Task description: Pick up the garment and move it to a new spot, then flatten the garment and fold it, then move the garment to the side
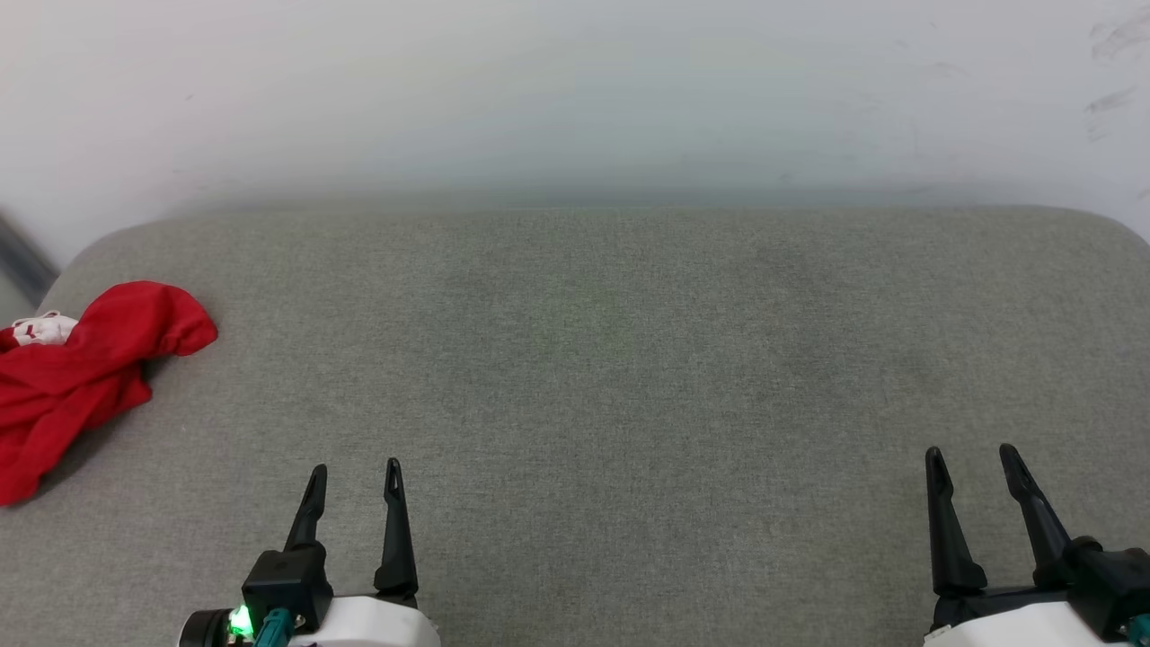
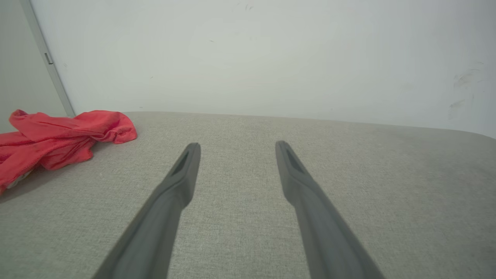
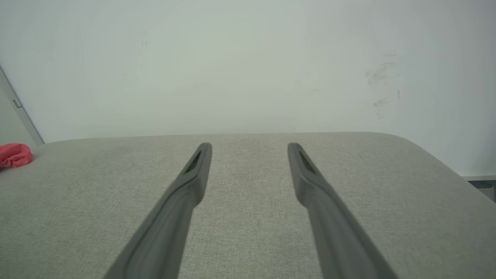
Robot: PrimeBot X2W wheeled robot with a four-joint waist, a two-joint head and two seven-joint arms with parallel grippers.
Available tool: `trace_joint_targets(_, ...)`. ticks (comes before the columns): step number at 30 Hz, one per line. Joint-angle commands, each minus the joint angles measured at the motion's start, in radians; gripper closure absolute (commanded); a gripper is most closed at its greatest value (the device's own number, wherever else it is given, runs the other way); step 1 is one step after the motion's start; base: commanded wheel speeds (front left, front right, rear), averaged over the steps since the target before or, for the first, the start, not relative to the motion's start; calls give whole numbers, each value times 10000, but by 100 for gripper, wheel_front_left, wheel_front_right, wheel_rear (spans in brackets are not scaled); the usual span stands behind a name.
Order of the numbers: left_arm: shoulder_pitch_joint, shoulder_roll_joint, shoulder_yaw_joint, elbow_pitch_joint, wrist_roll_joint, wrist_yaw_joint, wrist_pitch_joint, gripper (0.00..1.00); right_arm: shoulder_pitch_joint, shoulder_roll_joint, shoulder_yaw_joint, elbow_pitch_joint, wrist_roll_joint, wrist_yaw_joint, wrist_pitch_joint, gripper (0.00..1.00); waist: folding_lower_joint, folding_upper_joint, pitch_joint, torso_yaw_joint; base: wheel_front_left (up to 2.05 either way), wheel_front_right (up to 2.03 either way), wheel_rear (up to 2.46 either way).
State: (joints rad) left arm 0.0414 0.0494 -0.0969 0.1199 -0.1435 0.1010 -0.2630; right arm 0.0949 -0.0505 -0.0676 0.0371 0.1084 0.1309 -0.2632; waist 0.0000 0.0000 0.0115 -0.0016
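The crumpled red fabric garment (image 1: 85, 373), with a small white patch showing, lies bunched at the left edge of the frame on the flat grey woven-cloth surface (image 1: 629, 359), well apart from both tools. The left gripper (image 1: 356, 467) at lower left and the right gripper (image 1: 971, 450) at lower right stand with fingers spread wide and hold nothing, judged a ready posture for the first pick. The left gripper is nearer, so the pick-up likely falls to it, and the bare centre suits flattening.

The grey fabric surface (image 1: 629, 359) carries a crumpled red garment (image 1: 81, 368) (far left edge).
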Motion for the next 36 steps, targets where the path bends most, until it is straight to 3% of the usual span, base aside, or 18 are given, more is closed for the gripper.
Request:
trace_joint_targets(1, 69, 17, -21, 27, -8, 4, -28, 0, 69, 6, 4, 43, 98, -3, -25, 0, 0, 0, -4, 4, 0, 0, 0)
trace_joint_targets(21, -94, 17, 102, 193, -210, -70, -28, 0, 79, 6, 74, 52, 264, -3, -25, 0, 0, 0, -14, 191, 0, 0, 0)
trace_joint_targets(36, -274, 18, 413, 188, -150, 55, -28, 0, 143, 7, 218, -215, 114, -3, -23, 0, 0, 0, 86, 1748, 0, 0, 0)
